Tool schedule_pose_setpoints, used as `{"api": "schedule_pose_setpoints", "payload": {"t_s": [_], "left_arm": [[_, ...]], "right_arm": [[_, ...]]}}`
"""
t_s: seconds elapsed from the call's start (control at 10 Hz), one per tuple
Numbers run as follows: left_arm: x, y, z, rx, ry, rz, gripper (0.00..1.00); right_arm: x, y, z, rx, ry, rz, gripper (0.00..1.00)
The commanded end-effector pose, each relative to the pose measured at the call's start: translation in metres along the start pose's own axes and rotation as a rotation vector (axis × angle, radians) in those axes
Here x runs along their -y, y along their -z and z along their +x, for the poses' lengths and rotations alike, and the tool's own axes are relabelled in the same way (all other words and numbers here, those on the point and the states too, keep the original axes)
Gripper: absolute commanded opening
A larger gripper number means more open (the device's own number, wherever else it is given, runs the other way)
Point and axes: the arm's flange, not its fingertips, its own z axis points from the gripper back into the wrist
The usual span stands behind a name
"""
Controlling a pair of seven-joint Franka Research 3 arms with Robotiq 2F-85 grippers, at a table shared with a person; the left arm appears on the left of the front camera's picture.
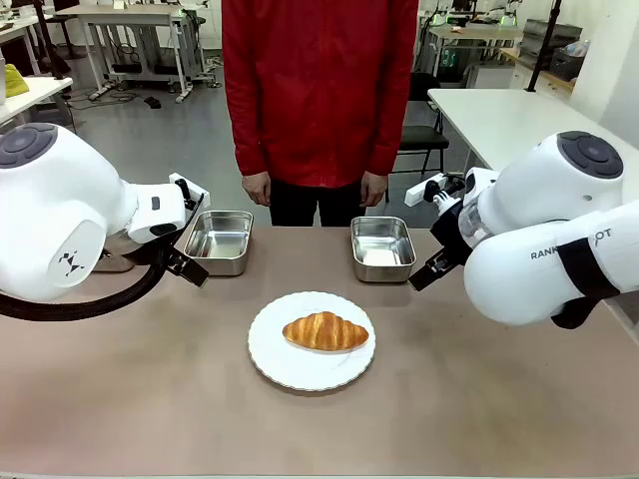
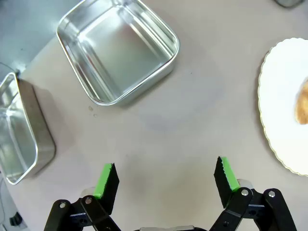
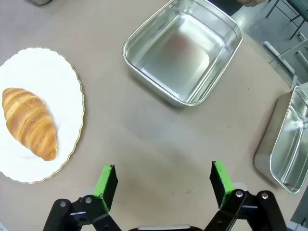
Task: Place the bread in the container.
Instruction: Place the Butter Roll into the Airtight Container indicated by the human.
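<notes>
A golden-brown, crescent-shaped croissant with a ridged, glossy crust (image 1: 325, 331) lies on a round white plate with a scalloped rim (image 1: 300, 377) in the middle of the beige bench (image 1: 150, 399). It sits on the robot's side of two shiny rectangular steel trays with rounded corners. The left tray (image 1: 220, 239) and the right tray (image 1: 382, 246) both stand empty near the far edge, in front of a person in a red top (image 1: 319, 90). Each wrist view shows one more tray of the same kind at the outer side, a left outer tray (image 2: 19, 130) and a right outer tray (image 3: 286, 139). I cannot tell which tray is the container meant

The left fingers (image 2: 106, 182) are spread wide with nothing between them, over bare bench between the left tray and the plate. The right fingers (image 3: 107, 183) are just as wide and empty, over bare bench between the plate and the right tray

The croissant lies between the two arms, apart from both. Its long axis runs nearly left to right across the bench, the left tip a touch farther from the robot. The right fingers look slightly nearer. In the right wrist view the whole croissant lies off to the left, its length running mostly up the picture, so their closing line would already cross its narrow middle. The right arm therefore seems the likelier one to reach sideways, come down over the plate and take it
</notes>
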Motion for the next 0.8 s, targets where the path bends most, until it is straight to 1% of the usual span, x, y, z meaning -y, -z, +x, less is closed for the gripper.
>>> {"api": "schedule_pose_setpoints", "payload": {"t_s": [0.0, 0.3, 0.4, 0.5, 0.6, 0.7], "left_arm": [[0.0, 0.0, 0.0, 0.0, 0.001, 0.0, 1.0], [0.0, 0.0, 0.0, 0.0, 0.0, 0.0, 1.0], [-0.016, -0.024, 0.01, 0.03, 0.013, -0.042, 1.0], [-0.039, -0.045, 0.023, 0.048, 0.001, -0.037, 1.0], [-0.071, -0.07, 0.035, 0.045, 0.018, -0.02, 1.0], [-0.101, -0.089, 0.044, 0.029, 0.04, -0.034, 1.0]], "right_arm": [[0.0, 0.0, 0.0, 0.0, 0.001, 0.0, 1.0], [0.0, 0.0, 0.0, 0.0, 0.0, 0.0, 1.0], [0.011, -0.022, 0.021, 0.026, 0.027, 0.001, 1.0], [0.028, -0.045, 0.041, 0.054, 0.047, 0.013, 1.0], [0.051, -0.072, 0.058, 0.067, 0.049, 0.048, 1.0], [0.078, -0.097, 0.066, 0.1, 0.073, 0.051, 1.0]]}}
